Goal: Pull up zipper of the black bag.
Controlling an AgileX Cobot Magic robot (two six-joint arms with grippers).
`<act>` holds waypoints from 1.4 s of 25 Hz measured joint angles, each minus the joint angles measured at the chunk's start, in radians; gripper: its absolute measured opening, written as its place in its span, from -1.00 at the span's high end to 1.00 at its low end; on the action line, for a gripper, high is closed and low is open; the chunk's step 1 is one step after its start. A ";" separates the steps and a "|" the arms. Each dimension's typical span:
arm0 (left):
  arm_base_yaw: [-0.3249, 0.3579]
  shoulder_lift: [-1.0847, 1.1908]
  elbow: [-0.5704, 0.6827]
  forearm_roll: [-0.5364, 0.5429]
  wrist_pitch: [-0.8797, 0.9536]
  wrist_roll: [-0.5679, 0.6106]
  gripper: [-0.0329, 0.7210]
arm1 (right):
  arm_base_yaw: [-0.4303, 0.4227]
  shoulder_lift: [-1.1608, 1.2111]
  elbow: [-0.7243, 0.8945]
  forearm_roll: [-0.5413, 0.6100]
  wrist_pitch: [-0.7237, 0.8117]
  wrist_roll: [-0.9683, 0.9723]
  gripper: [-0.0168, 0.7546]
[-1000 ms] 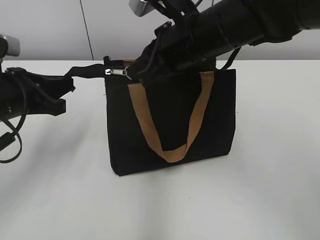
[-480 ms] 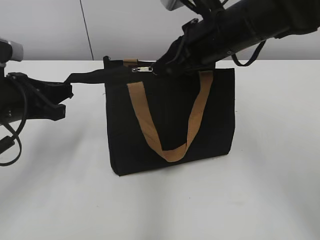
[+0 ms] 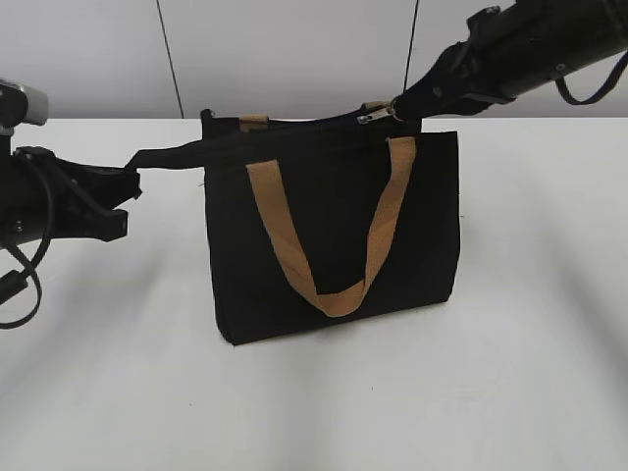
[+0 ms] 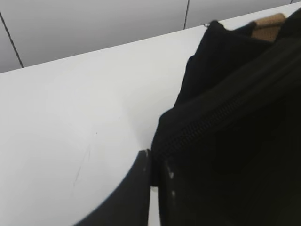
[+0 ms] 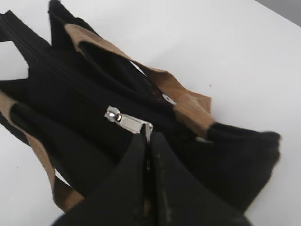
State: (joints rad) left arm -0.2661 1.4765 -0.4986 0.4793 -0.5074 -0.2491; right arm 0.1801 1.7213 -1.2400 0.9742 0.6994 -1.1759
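step: zipping the black bag | right pincer pinches the pull tab near the far end | left pincer holds the bag's tail tight | next: short pull to finish

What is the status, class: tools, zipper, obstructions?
Left tool shut on bag's end tab. Right tool shut on zipper pull, near bag's right end. Nothing in the way.
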 joint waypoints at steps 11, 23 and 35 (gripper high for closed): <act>0.000 0.000 0.000 0.000 0.004 0.000 0.91 | -0.088 -0.002 0.000 -0.037 0.062 0.063 0.96; 0.000 -0.067 0.000 0.036 0.134 -0.373 -0.08 | -0.080 -0.055 0.000 -0.030 0.141 0.134 -0.10; -0.188 -0.292 -0.013 -0.063 0.651 -0.492 -0.29 | 0.105 -0.137 0.000 -0.433 0.225 0.464 -0.13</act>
State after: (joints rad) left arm -0.4545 1.1849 -0.5116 0.4162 0.1434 -0.7415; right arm 0.2851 1.5842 -1.2400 0.5409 0.9245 -0.7119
